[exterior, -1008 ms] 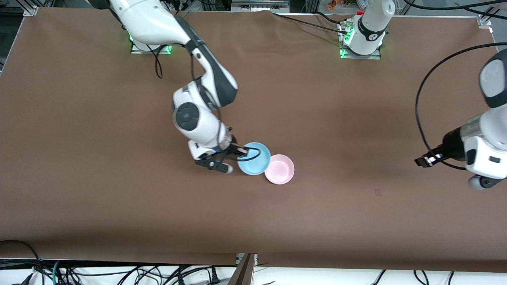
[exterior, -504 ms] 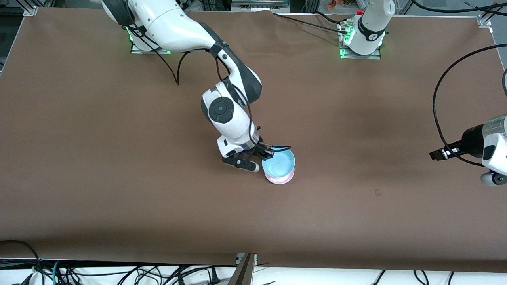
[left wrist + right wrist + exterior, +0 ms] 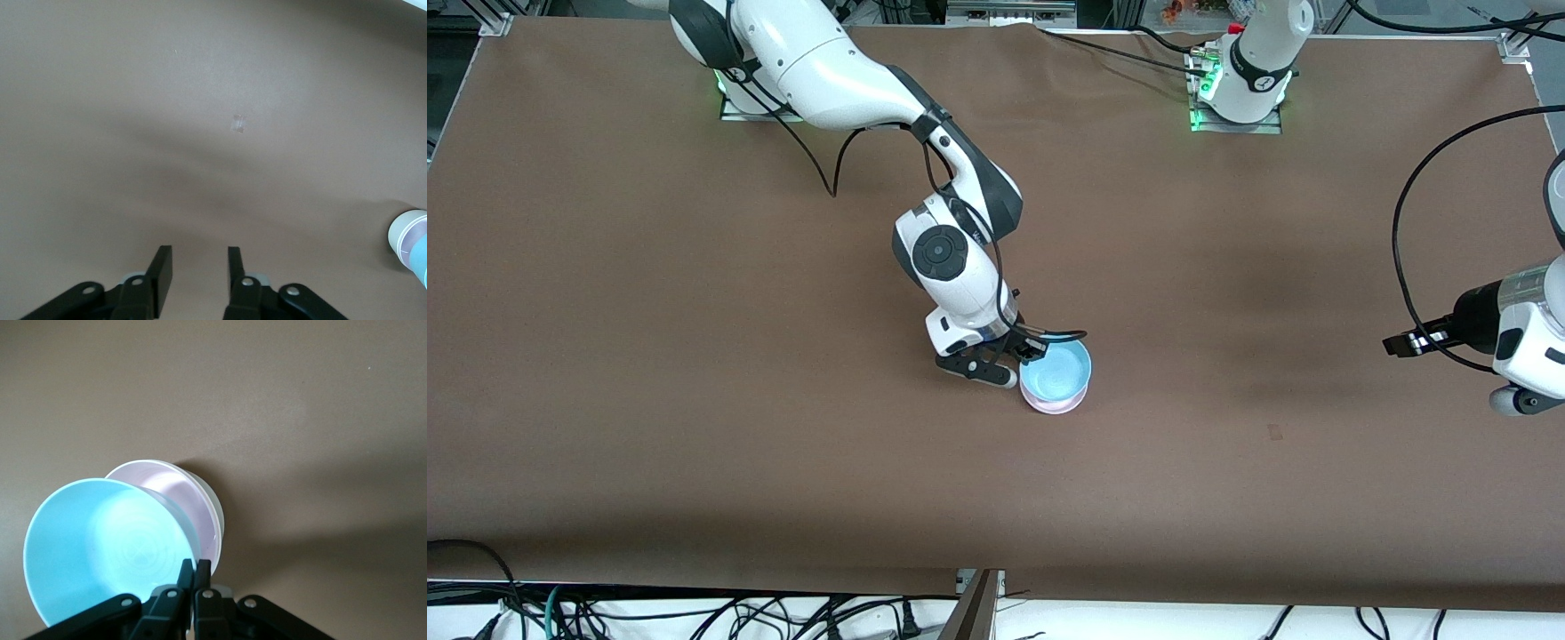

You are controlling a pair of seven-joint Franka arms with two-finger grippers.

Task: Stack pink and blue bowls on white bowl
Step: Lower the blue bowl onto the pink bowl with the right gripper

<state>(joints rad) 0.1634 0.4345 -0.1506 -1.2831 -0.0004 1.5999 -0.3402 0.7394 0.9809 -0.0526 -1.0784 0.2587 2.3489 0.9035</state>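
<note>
The surface [image 3: 694, 444] is a brown sheet, and its edge nearest the front camera carries nothing. Near the middle of it, somewhat nearer to that edge than to the edge where the bases stand, the pink bowl [image 3: 1055, 404] sits with only a crescent of its rim showing under the blue bowl [image 3: 1056, 370]. In the right wrist view a greyish-white rim hugs the outside of the pink bowl [image 3: 175, 488], which may be the white bowl [image 3: 215, 510] beneath it, though I cannot tell for certain.

The blue bowl [image 3: 100, 547] is tilted over the pink one, its rim lifted on the side toward the right arm's end of the surface. The right gripper [image 3: 1032, 348] is over that raised rim with its jaws clenched on the blue bowl's rim, one finger inside and one outside. The right arm reaches down to it from its base at the edge farthest from the camera.

The left gripper [image 3: 1398, 343] hangs over bare surface at the left arm's end, well apart from the bowls, and that arm waits. Its jaws [no thing between them] stand partly apart, released, as the left wrist view shows around the left gripper's own fingertips [image 3: 165, 257]. A sliver of the stacked bowls shows at that view's edge.
</note>
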